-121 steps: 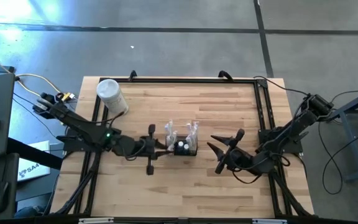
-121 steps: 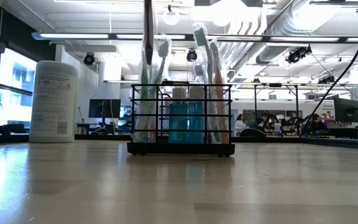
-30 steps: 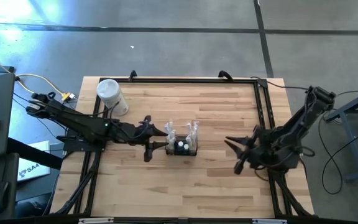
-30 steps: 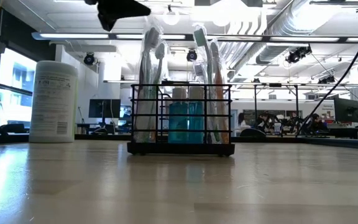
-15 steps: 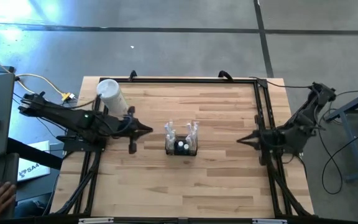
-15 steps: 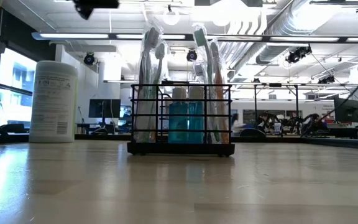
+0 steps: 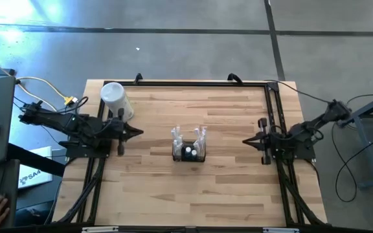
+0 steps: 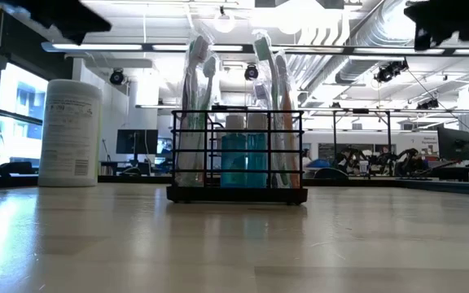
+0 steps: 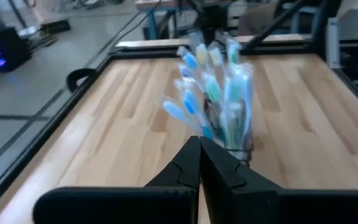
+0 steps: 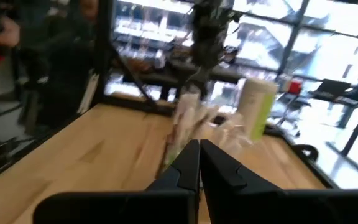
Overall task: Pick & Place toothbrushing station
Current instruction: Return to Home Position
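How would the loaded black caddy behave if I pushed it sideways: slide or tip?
Probably top-heavy: the toothbrushes stand well above the caddy rim, so a high push may tip it. Its flat base on the smooth wooden table suggests a low push would slide it. Left gripper and right gripper wait at the table's sides.

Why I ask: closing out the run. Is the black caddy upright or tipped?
Upright: the black caddy stands flat on the table, toothbrushes pointing up.
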Controlling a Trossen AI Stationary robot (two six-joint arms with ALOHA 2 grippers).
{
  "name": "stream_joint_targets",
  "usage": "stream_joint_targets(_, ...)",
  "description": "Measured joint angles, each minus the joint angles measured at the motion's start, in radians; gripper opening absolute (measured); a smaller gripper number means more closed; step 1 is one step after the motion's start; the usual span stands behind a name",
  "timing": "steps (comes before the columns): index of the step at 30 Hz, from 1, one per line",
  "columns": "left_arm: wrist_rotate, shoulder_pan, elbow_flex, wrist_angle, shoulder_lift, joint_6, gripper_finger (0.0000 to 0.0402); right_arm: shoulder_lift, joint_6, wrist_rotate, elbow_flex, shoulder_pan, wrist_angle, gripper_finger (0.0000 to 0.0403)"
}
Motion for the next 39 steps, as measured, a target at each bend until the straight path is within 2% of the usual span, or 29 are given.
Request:
stream_joint_targets(6,0.018,0.0,-0.153,0.027,-0.175,0.014,0.0001,-0.096,0.002,-0.124,-0.135,-0.155,0.089,0.0004)
stream_joint_targets(12,0.105,0.0,-0.279,0.128,-0.31,0.07,0.0001,-0.121,0.022,-0.296,-0.211,-0.333,0.173,0.0004)
stream_joint_targets(23,0.167,0.0,-0.424,0.128,-0.446,0.078,0.0,-0.092,0.131,-0.634,-0.22,-0.643,0.156,0.0004)
stream_joint_targets(30,0.186,0.0,-0.479,0.138,-0.474,0.075,0.0,-0.061,0.132,-0.673,-0.221,-0.735,0.142,0.0004)
stream_joint_targets(39,0.198,0.0,-0.483,0.135,-0.474,0.067,0.0,-0.051,0.196,-0.666,-0.221,-0.778,0.079,0.0004)
